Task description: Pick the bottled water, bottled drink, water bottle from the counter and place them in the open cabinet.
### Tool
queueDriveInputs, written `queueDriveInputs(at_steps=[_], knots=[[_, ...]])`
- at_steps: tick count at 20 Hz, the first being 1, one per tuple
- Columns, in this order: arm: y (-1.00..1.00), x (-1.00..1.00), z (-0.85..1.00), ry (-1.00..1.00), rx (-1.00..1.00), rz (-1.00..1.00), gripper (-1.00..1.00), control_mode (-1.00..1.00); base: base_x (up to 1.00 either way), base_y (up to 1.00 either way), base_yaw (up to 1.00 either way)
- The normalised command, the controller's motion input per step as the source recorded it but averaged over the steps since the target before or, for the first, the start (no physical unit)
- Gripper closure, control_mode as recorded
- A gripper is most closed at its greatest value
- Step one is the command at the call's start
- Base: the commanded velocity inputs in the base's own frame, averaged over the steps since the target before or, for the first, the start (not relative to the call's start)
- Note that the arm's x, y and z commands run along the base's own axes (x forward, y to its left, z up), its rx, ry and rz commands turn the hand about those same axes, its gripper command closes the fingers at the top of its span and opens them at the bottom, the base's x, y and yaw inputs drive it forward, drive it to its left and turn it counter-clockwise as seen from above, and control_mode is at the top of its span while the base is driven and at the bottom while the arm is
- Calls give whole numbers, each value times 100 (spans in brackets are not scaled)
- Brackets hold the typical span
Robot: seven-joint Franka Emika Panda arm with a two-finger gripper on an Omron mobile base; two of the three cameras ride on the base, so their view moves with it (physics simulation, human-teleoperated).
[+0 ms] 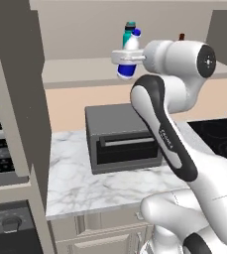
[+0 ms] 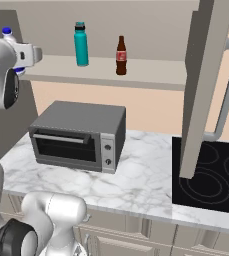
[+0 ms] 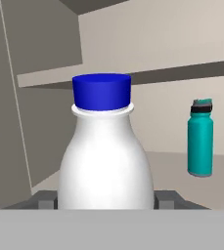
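I have the fingers (image 3: 106,202) pinching the white, blue-capped plastic bottle (image 3: 105,156) upright, ready for the beige cabinet shelf (image 3: 182,166) beyond them.

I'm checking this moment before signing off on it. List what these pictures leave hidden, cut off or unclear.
- Bottled water, hand view: its lower body is cut off at the bottom, so whether it rests on the open cabinet shelf cannot be told.
- Gripper, left base view: the fingers' contact with the bottle is too small to judge.
- Bottled drink, left base view: the arm hides all but its top.
- Water bottle, left base view: mostly behind the held bottle.
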Motion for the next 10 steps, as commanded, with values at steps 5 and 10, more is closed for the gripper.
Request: queueDriveInputs(at_steps=[5,10], knots=[[19,43,0,2,1,0,100,-100,0,0,0],[23,45,0,3,0,0,100,-100,0,0,0]])
